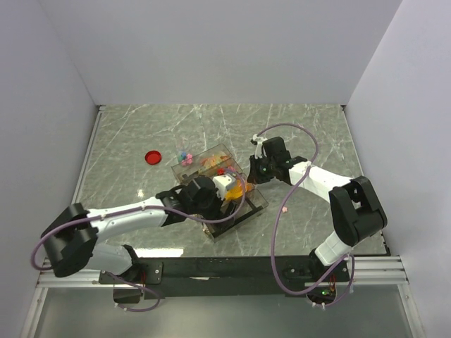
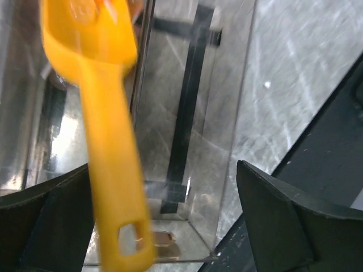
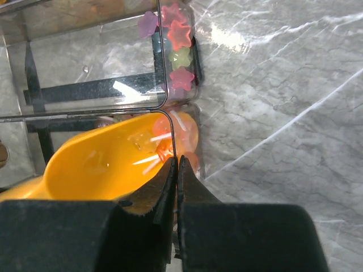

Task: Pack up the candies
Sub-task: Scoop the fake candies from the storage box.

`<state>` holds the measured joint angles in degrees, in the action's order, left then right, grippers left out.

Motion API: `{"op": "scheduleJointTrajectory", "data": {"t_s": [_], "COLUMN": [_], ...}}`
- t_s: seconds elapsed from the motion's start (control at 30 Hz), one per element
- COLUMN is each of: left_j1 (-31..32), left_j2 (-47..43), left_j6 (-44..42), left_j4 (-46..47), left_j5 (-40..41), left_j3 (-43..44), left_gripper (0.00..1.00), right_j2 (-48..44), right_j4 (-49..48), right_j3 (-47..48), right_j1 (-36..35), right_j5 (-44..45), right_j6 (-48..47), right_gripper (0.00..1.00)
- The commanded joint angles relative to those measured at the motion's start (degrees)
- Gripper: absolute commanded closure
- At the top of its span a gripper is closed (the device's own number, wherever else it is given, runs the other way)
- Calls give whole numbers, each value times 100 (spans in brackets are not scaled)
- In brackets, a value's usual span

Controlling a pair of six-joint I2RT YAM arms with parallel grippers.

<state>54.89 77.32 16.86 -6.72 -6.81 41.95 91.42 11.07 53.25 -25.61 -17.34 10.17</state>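
Note:
The candies [image 1: 211, 163] lie as small pink, orange and yellow pieces in the far compartment of a clear plastic box [image 1: 257, 201]. Star-shaped ones [image 3: 180, 37] press against its wall. A yellow-orange scoop [image 2: 108, 141] lies in the box with its bowl [image 3: 108, 164] holding a few orange candies [image 3: 163, 151]. My left gripper [image 2: 163, 170] hangs open over the box, with the blurred scoop handle just inside its left finger and nothing gripping it. At the box's right end my right gripper [image 3: 176, 160] is shut on the thin clear wall.
A flat red lid [image 1: 152, 156] lies on the marble table to the left of the box. A small clear cup [image 1: 184, 151] with a few candies stands at the box's far left corner. A purple cable [image 1: 292, 193] loops over the right arm.

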Motion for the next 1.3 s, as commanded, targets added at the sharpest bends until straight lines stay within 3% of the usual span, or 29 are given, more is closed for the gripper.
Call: {"op": "scheduleJointTrajectory", "data": {"t_s": [0.0,0.23,0.53,0.73,0.83,0.87,0.93,1.13,1.23,1.27], "left_j1": [21,21,30,30,21,4,-40,-558,-813,-822], "left_j2": [-401,-850,-130,-68,-199,-252,-410,-621,-613,-613], "left_j6": [54,89,-297,-438,-395,-359,-280,89,282,265], "left_j4": [206,32,-312,-470,-479,-462,-383,-242,-180,-241], "left_j5": [171,601,1093,1094,901,857,725,76,-136,-110], "left_j3": [-117,-223,85,234,217,199,120,-108,-152,-152], "left_gripper": [1,1,2,11,20,27,31,40,37,28], "right_j2": [201,175,175,175,192,175,166,148,131,122], "right_j4": [668,668,598,528,519,528,536,537,537,537], "right_j3": [-61,-26,-26,-78,-70,-70,-70,-78,-96,-96], "right_j1": [-138,-138,-138,-138,-138,-146,-138,-138,-146,-138], "right_j5": [-173,-146,-199,-226,-234,-226,-208,-199,-190,-182], "right_j6": [178,152,125,143,143,125,134,134,143,134], "right_gripper": [100,100,100,100,100,100,100,100,100,100]}}
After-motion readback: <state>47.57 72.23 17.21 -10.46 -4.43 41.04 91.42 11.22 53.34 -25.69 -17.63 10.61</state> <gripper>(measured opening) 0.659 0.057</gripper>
